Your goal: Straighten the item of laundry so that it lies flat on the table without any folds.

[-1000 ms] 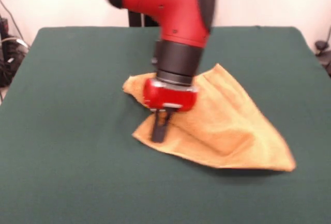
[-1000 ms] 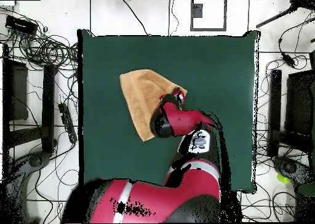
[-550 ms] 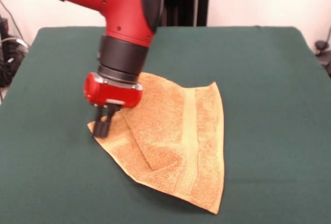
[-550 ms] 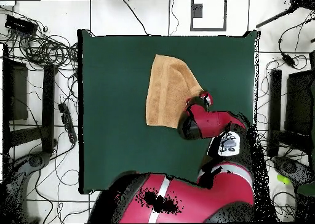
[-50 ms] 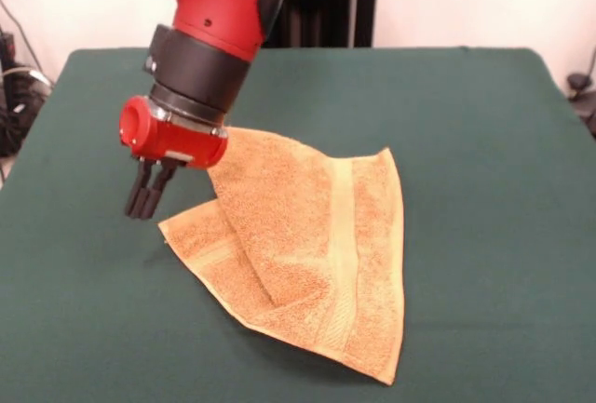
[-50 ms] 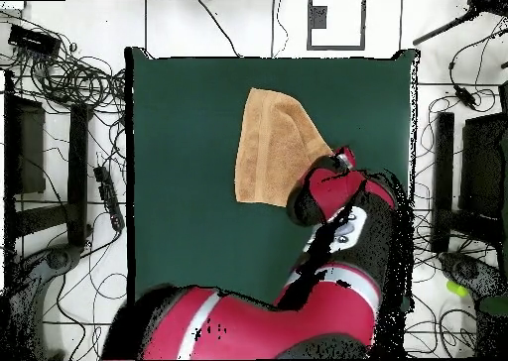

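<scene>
End effector (image 5: 142,204) pinched narrow, empty, beside folded towel (image 5: 317,254) on table (image 5: 484,142).

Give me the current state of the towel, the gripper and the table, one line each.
Orange-tan terry towel: lying on the table, not flat; one layer is folded over another, giving a roughly triangular outline.
Gripper: shut, holding nothing, raised just off the towel's corner.
Green table: carries only the towel.
</scene>
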`<state>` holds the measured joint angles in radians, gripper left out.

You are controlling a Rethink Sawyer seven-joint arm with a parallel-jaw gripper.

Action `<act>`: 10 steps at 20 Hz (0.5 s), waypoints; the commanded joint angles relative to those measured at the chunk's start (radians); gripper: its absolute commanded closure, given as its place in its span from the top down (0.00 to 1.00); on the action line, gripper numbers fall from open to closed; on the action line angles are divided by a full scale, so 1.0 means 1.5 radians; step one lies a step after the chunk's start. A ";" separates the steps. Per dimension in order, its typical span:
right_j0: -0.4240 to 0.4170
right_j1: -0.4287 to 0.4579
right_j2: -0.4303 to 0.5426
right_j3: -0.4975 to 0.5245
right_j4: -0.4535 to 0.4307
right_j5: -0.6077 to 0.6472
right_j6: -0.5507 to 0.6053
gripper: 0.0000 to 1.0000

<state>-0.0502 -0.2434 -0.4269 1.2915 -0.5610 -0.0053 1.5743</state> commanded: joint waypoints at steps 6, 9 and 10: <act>-0.041 -0.067 0.131 0.053 0.013 0.175 -0.014 0.00; -0.103 -0.100 0.220 0.107 0.055 0.207 0.000 0.00; -0.106 -0.101 0.228 0.111 0.065 0.218 0.006 0.00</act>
<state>-0.1325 -0.3472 -0.3316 1.3140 -0.5415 0.1471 1.5743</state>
